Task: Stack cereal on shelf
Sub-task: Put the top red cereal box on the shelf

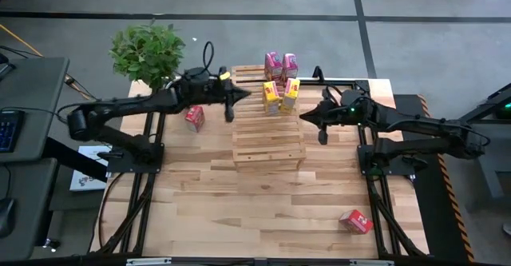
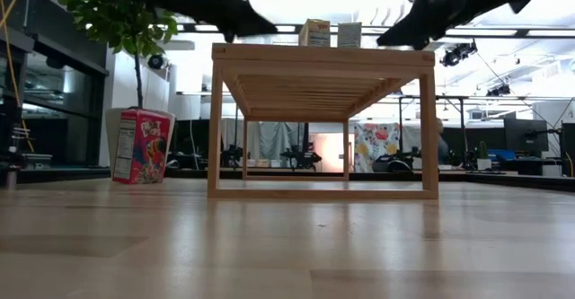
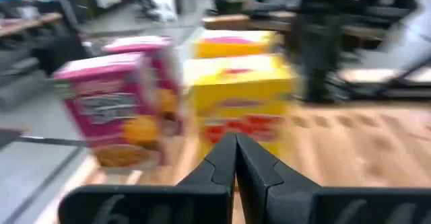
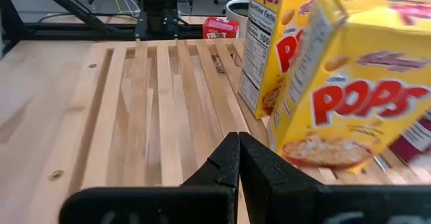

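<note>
- Shelf point(image 1: 267, 130): table centre; two pink boxes point(image 1: 280, 64) and two yellow boxes point(image 1: 280, 96) at its far end.
- Red boxes: one point(image 1: 194, 118) left of shelf, one point(image 1: 355, 221) near-right.
- Left gripper point(image 1: 230, 106), right gripper point(image 1: 322, 128): fingers closed, empty, flanking shelf.

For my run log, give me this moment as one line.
shelf: two pink, two yellow boxes | red boxes on table | left claw shut | right claw shut

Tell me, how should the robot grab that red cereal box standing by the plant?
Probably from above, fingers closing across the narrow sides near the top of the red box. It stands upright on the table beside the shelf, its top free. The left gripper, shut now, is nearest.
</note>
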Controlling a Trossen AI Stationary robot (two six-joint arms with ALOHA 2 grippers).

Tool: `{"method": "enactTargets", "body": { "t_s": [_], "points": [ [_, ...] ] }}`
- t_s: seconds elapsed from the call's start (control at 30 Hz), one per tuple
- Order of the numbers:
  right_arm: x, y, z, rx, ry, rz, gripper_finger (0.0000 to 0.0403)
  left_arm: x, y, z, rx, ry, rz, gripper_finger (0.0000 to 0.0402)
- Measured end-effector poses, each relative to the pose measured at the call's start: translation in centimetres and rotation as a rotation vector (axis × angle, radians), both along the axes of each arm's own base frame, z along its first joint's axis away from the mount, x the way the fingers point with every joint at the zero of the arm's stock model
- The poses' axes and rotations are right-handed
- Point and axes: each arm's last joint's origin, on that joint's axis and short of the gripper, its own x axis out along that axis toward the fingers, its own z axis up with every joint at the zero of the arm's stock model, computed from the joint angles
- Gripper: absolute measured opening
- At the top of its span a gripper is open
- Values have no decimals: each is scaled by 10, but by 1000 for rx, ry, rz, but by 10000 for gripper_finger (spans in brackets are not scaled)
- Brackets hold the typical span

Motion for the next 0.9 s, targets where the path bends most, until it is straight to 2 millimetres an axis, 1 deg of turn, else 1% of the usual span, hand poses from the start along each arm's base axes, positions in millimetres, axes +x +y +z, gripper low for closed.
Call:
{"method": "enactTargets", "body": {
  "t_s": [0.1,0.2,0.33,0.47,0.6,0.8,0.9],
  "points": [
    [-10,3,4,27,-10,-11,0,-13,-28,11,-13,50,-83,0],
    [-16,5,7,57,-21,-23,0,-21,-55,11,-38,130,-149,0],
    [-18,6,9,75,-35,-41,0,-32,-82,15,-43,185,-80,8],
    [-18,5,9,81,-35,-61,0,-41,-101,14,-34,238,-1,29],
    [-18,5,9,81,-35,-62,0,-51,-118,10,-61,299,66,69],
    [-18,5,9,80,-34,-62,0,-64,-140,-2,-229,386,127,154],
    [-18,5,9,80,-34,-62,0,-71,-153,-12,-290,416,181,189]
  ]
}}
